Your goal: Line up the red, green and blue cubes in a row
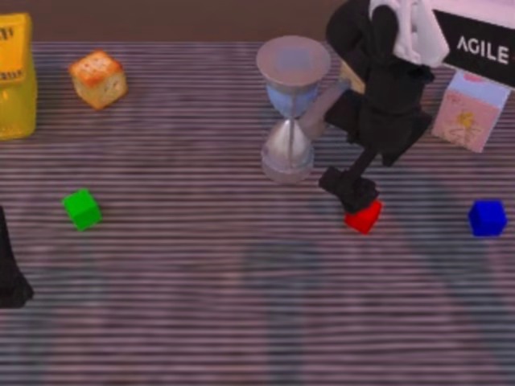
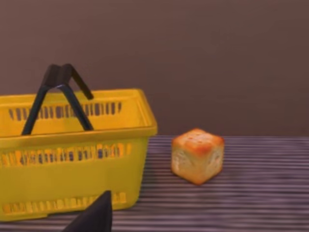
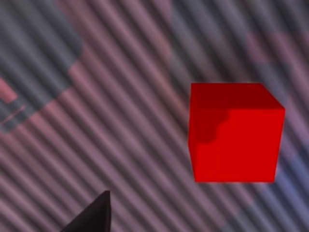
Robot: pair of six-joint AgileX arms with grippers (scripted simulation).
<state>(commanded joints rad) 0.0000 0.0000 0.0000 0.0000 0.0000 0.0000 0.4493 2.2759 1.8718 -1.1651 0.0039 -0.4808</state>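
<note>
The small glossy red cube point(image 1: 364, 216) sat on the striped grey-violet tabletop point(image 1: 241, 322), right of centre. My right gripper point(image 1: 351, 191) hung directly over its upper-left edge in the top view; whether it touched the cube I could not tell, nor whether its fingers were spread or pressed together. In the right wrist view the red cube point(image 3: 234, 133) lay free on the stripes, with bare table on every side.

The small glossy blue cube point(image 1: 487, 217) sat well apart, near the table's right edge, about level with the red one. The small glossy green cube point(image 1: 82, 209) sat far off on the left side, roughly on that same level. Open table stretched between green and red and all along the near edge.

Behind the red cube stood a silver hourglass with blue glass point(image 1: 291, 108); a pink carton point(image 1: 471, 108) stood at the far right, a speckled orange-and-cream cube point(image 1: 98, 78) and a yellow plastic basket point(image 1: 14, 76) far left.

My left gripper point(image 1: 10, 277) sat parked at the left edge; its finger state I could not tell.
</note>
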